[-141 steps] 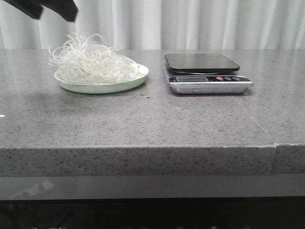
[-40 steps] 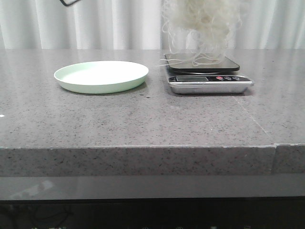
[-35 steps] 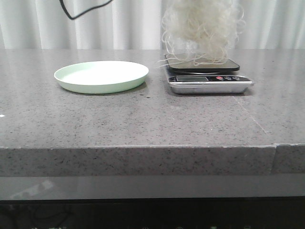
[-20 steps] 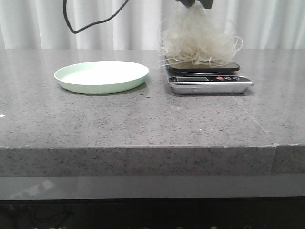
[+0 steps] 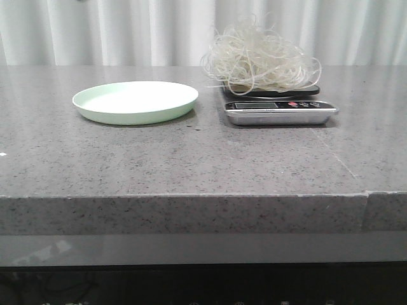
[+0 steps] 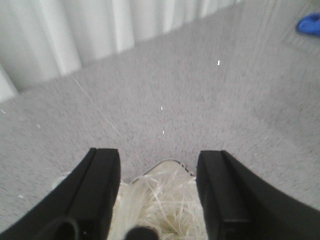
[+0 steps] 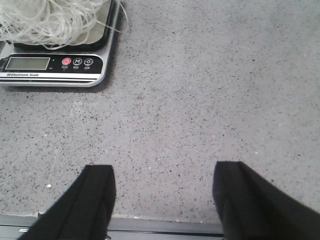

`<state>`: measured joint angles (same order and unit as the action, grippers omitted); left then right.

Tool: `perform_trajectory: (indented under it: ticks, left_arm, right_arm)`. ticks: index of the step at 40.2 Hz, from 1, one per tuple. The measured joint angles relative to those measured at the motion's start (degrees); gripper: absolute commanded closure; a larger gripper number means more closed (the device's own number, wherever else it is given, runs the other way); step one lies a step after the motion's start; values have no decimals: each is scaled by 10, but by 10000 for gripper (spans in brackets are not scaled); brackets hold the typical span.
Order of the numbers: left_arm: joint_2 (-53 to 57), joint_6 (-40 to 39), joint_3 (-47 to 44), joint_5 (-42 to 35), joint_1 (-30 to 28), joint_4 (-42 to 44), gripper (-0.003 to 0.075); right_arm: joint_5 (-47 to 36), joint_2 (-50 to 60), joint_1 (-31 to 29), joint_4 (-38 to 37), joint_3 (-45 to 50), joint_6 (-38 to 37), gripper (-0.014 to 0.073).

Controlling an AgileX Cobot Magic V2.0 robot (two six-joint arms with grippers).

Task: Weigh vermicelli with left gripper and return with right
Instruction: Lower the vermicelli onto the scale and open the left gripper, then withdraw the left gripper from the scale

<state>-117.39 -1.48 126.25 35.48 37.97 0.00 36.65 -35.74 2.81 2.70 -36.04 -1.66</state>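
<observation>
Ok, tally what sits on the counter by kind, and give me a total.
Plate: 1, the pale green plate, bare.
Scale: 1, the kitchen scale.
Noodles: 1 nest, the vermicelli, resting on the scale's platform.
Total: 3.

left gripper (image 6: 157,197) — jaws spread wide, nothing clamped between the fingers. right gripper (image 7: 162,202) — jaws likewise wide apart, empty. neither arm appears in the front view.
</observation>
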Motion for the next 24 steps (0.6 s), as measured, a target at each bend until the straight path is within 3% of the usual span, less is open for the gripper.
perform_trajectory:
  ticks: [16, 24]
  left_arm:
    - [178, 0, -7, 141, 0, 44, 280]
    - [282, 0, -117, 147, 0, 48, 280]
  right_arm:
    - [0, 0, 0, 0, 0, 0, 53]
    - [0, 0, 0, 7, 0, 0, 53]
